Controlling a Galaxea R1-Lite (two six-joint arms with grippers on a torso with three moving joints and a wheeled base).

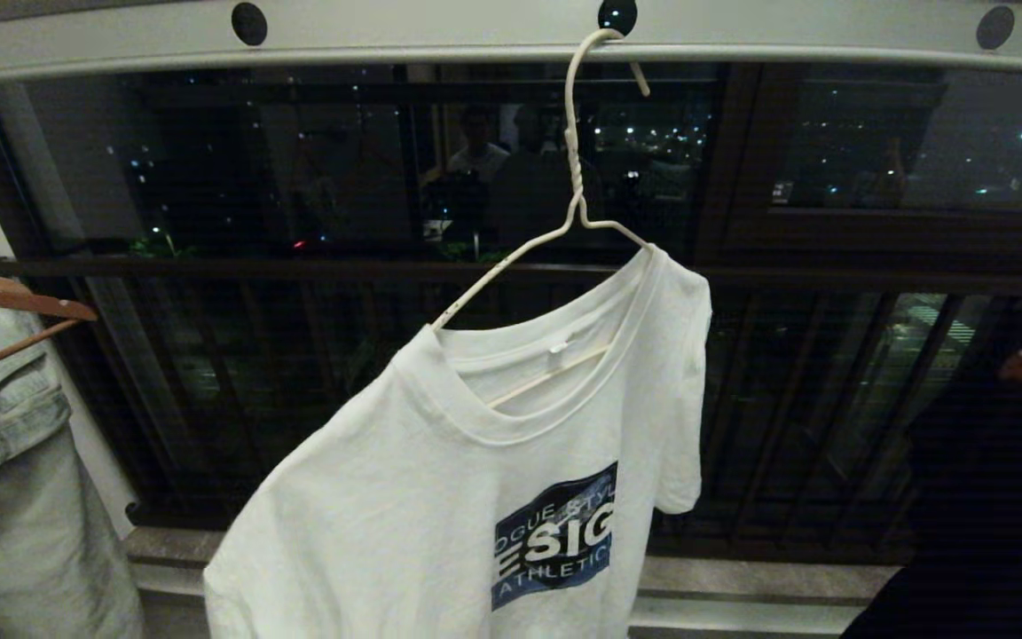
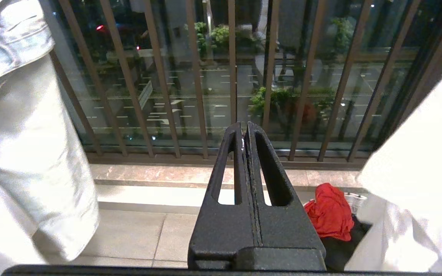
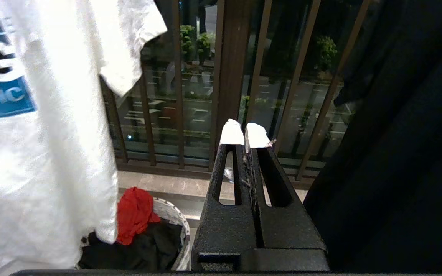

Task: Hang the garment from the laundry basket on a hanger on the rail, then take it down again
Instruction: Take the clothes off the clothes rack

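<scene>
While the T-shirt hangs on the hanger from the rail, removal remains; both tools closed, empty.

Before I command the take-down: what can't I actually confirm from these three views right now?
- Hanger, head view: its right shoulder is under the T-shirt; the hook tip on the rail sits at the top edge.
- T-shirt hem: cut off by the head view's bottom edge.
- Laundry basket: partly hidden by the shirt; only a rim sliver in the left wrist view.
- Neither gripper appears in the head view; the left gripper shows only in its wrist view.
</scene>
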